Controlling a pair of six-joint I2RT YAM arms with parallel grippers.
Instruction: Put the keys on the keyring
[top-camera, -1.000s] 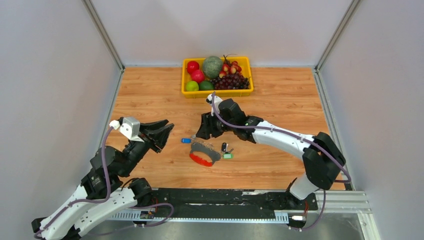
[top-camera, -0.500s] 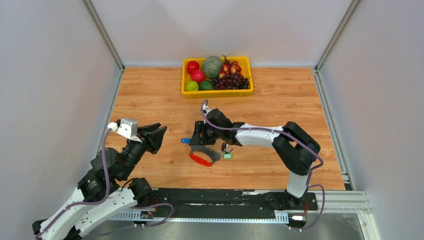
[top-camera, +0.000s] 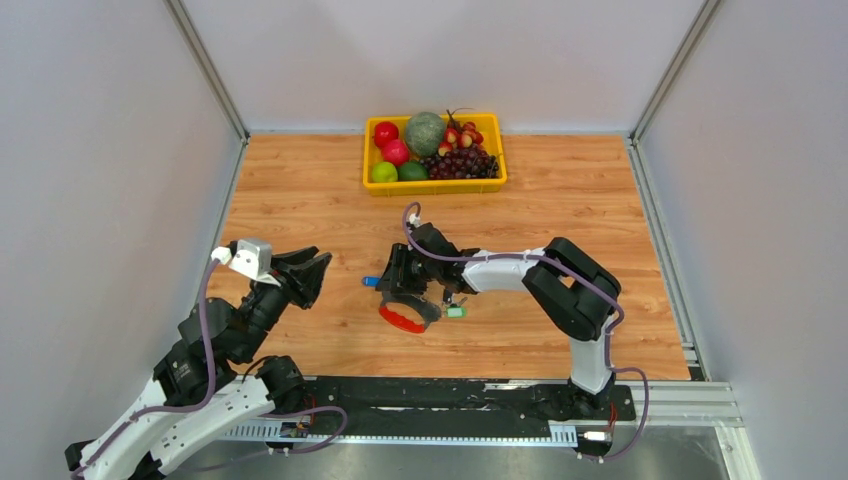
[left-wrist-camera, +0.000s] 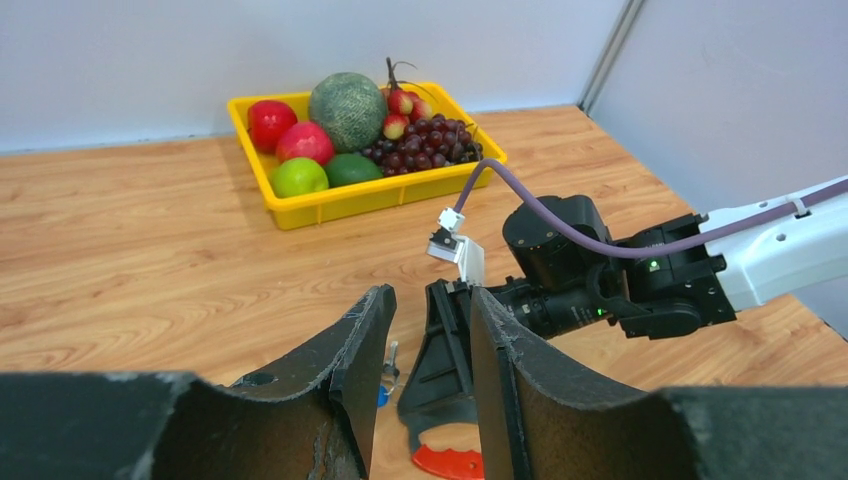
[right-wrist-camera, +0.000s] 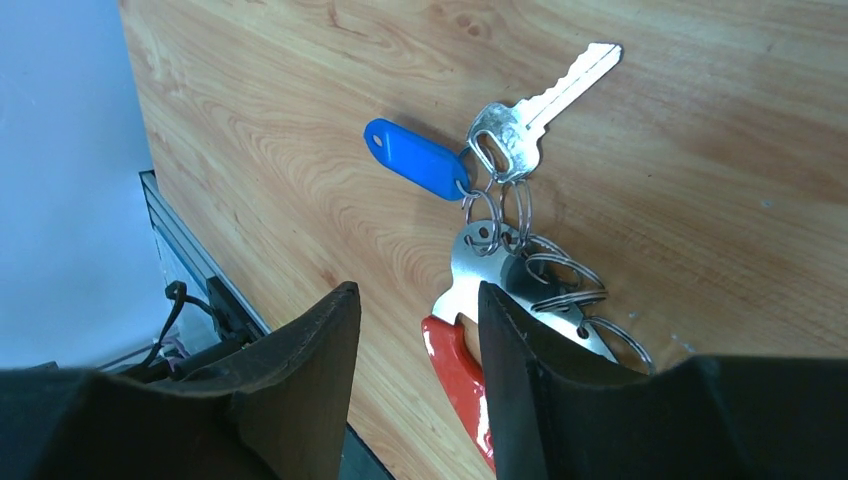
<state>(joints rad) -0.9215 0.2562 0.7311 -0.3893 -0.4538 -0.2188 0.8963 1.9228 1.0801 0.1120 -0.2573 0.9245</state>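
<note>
The black two-finger left gripper (top-camera: 316, 272) hovers above the wooden table (top-camera: 300, 200), jaws apart and empty, well apart from the keys. To its right, the small silver metal key (right-wrist-camera: 540, 105) lies flat on the wood with its blue plastic tag (right-wrist-camera: 414, 160). The thin silver rings (right-wrist-camera: 497, 215) link it to a red-tipped silver metal plate (right-wrist-camera: 452, 365). The key's long axis runs diagonally away from the black right gripper (right-wrist-camera: 418, 300). That gripper stands over the cluster with jaws apart and nothing clamped, the red tip just beside one finger. The right arm is clearly nearer. Since a second ago the right gripper has come down and leftward over the cluster, while the left has barely shifted.
</note>
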